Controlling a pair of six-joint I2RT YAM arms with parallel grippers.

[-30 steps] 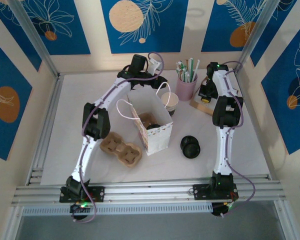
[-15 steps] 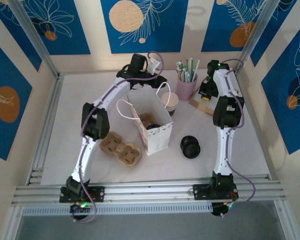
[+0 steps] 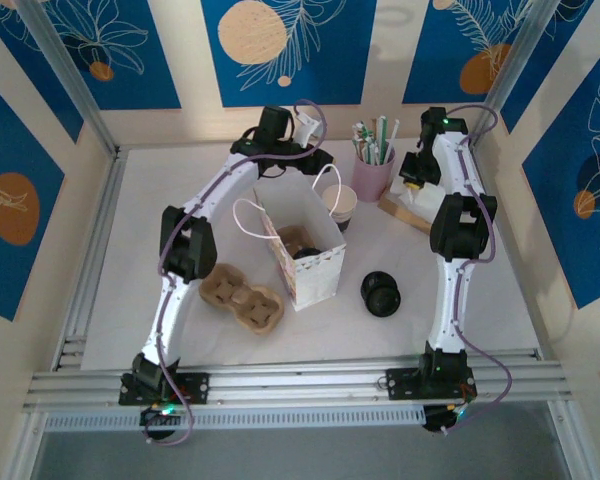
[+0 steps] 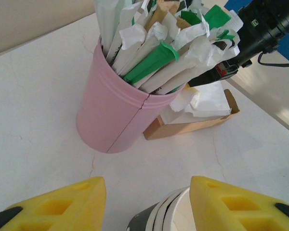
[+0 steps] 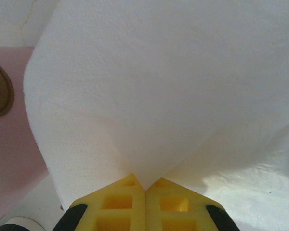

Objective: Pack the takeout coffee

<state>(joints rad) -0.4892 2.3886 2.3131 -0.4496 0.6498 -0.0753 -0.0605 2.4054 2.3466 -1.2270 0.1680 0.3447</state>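
A black round lid, which looks like the takeout coffee point(image 3: 305, 253), sits inside the white paper bag point(image 3: 315, 272) on a brown carrier. My left gripper point(image 3: 320, 165) point(image 4: 148, 185) hangs open at the back of the table. The rim of a lidless stack of nested cups point(image 4: 171, 216) point(image 3: 340, 204) lies between its yellow fingers, close to the right one. My right gripper point(image 3: 413, 180) point(image 5: 145, 185) is shut on a white napkin point(image 5: 159, 86), which drapes in front of its camera, above the napkin box point(image 3: 408, 212).
A pink cup of wrapped straws point(image 3: 373, 168) point(image 4: 116, 113) stands between the two grippers. The cardboard napkin box point(image 4: 192, 126) lies just to the right of it. Loose black lids point(image 3: 382, 294) lie right of the bag, and a brown cup carrier point(image 3: 242, 297) lies to its left.
My right arm has lifted and drawn back a little with the napkin pinched. The left arm has barely shifted.
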